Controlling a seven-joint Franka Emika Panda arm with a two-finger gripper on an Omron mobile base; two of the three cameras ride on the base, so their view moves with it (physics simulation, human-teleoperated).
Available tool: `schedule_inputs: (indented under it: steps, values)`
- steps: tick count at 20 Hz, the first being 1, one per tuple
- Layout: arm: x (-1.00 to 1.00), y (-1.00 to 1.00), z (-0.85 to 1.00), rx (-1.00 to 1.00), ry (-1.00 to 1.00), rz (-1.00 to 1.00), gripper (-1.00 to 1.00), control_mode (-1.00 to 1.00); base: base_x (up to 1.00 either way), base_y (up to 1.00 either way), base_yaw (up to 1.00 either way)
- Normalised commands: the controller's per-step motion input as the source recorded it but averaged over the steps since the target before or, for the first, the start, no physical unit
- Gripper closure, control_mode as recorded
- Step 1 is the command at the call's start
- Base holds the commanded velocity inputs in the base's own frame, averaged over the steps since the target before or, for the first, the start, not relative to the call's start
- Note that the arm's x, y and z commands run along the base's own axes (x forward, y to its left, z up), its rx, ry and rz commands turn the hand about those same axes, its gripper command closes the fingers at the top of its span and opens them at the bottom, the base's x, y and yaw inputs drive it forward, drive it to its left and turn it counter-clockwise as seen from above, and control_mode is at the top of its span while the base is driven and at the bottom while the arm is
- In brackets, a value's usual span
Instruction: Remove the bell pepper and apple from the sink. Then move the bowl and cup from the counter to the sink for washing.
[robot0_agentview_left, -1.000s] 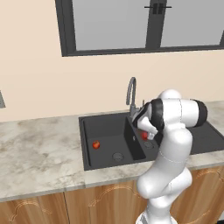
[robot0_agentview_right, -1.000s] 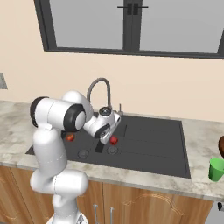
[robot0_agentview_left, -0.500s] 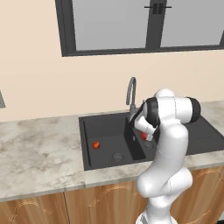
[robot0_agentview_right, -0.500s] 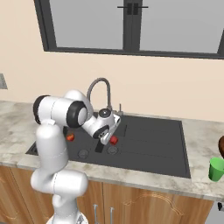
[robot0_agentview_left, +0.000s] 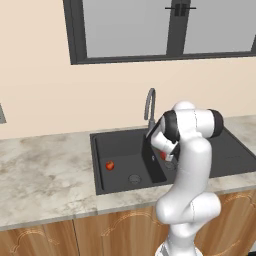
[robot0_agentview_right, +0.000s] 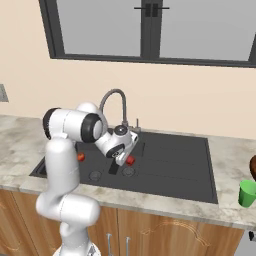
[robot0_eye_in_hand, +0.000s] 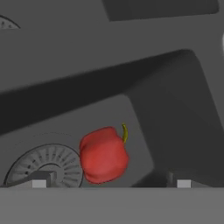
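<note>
Here the gripper (robot0_agentview_right: 120, 159) hangs low over the sink (robot0_agentview_right: 170, 172), fingers (robot0_eye_in_hand: 38, 183) spread as wide as they go and holding nothing. Hand view: the bell pepper (robot0_eye_in_hand: 104, 154) sits between the two tips, just beyond them, on the dark basin floor, touching the edge of a round drain (robot0_eye_in_hand: 46, 164). Stem points up and a little to the right in that view.

Left base view: pepper (robot0_agentview_left: 163, 155) mostly hidden behind the wrist, a red sliver only. The apple (robot0_agentview_left: 109, 165) lies well apart in the other basin, near its own drain. From the right, the apple (robot0_agentview_right: 80, 157) peeks out beside the arm.

The cup (robot0_agentview_right: 246, 193) stands on the counter (robot0_agentview_right: 230, 210) at the far right; a brown edge next to it is probably the bowl (robot0_agentview_right: 253, 167), cut off by the frame.

Handling, as judgement: pepper looks light, firm-skinned, glossy, so likely slippery and inclined to roll on its lumpy sides. Best hold is across the broad middle of the body, not the stem, which seems too thin to bear a grip. Lobes are uneven; a squeeze off-centre could squirt it toward the drain or basin wall. Moderate pressure should do; the flesh would bruise rather than break.

First step of the task not yet done.
</note>
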Motion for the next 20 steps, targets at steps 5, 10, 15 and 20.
schedule_inputs:
  steps: [5,10,15,20]
  values:
    - [0.17,0.0,-0.17,0.0,0.0,0.0,-1.0,-1.0,0.0,0.0,0.0]
    - [0.18,0.0,-0.15,-0.01,0.0,0.0,-1.0,-1.0,0.0,0.0,0.0]
    - [0.19,0.0,-0.17,-0.03,0.0,0.0,-1.0,-1.0,0.0,0.0,0.0]
    - [0.19,0.0,-0.14,-0.02,0.0,0.0,-1.0,-1.0,0.0,0.0,0.0]
